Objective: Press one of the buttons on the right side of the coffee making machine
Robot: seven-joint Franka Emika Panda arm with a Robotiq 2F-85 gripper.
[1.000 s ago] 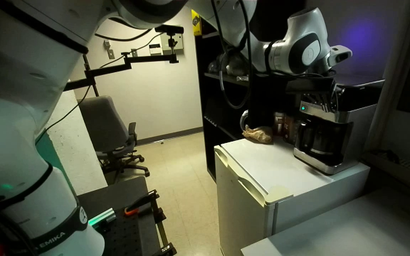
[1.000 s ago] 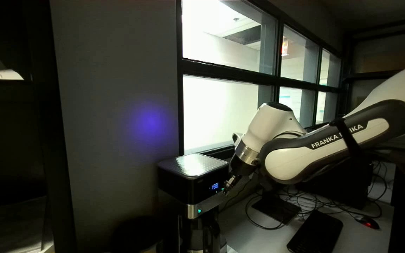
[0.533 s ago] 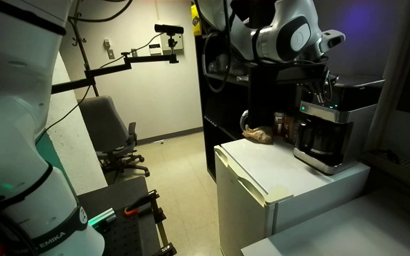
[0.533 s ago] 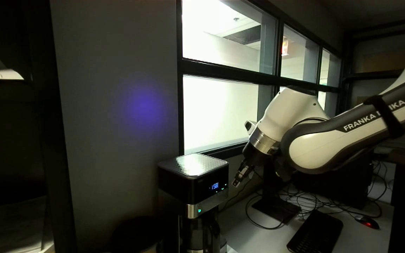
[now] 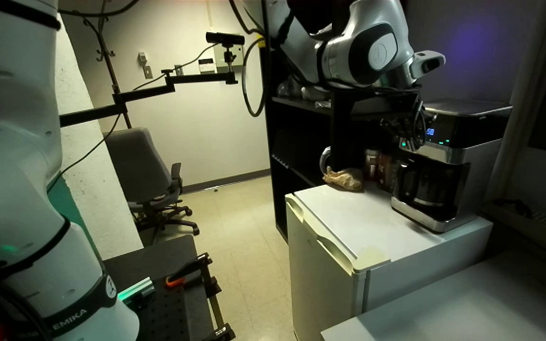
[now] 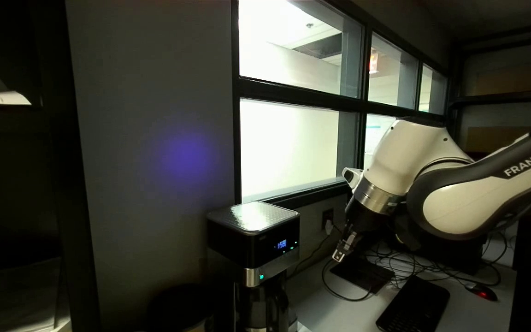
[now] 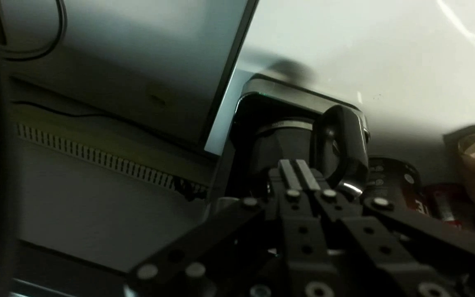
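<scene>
The end effector [image 7: 298,175] is squeezed tight. In the wrist view its two finger tips [image 7: 289,175] sit side by side, with just a thin dark line between them.

The coffee making machine [image 6: 254,244] stands up straight on top of a white mini fridge [image 5: 349,210]. It is near the end effector, but the two are apart. In an exterior view there is a gap between them, with a bit of gray wall [image 6: 312,219] showing. The end effector hangs out past the side of the machine where the little green lights [image 6: 292,248] glow. Its tips point down on a slant toward the machine, and in that view they are a little lower than the lights.

In an exterior view the end effector hides part of the machine's dark face, and the blue clock [image 5: 430,132] peeks out right next to it.

In the wrist view the machine is past the tips. Its dark pot [image 7: 278,144] is behind them, and the shiny black handle [image 7: 351,138] shows just to the right.

A crumpled brown bag [image 5: 344,179] sits on the fridge too. The bench [image 6: 316,302] holds a black keyboard [image 6: 414,306] and a mouse [image 6: 480,291] with a red glow.
</scene>
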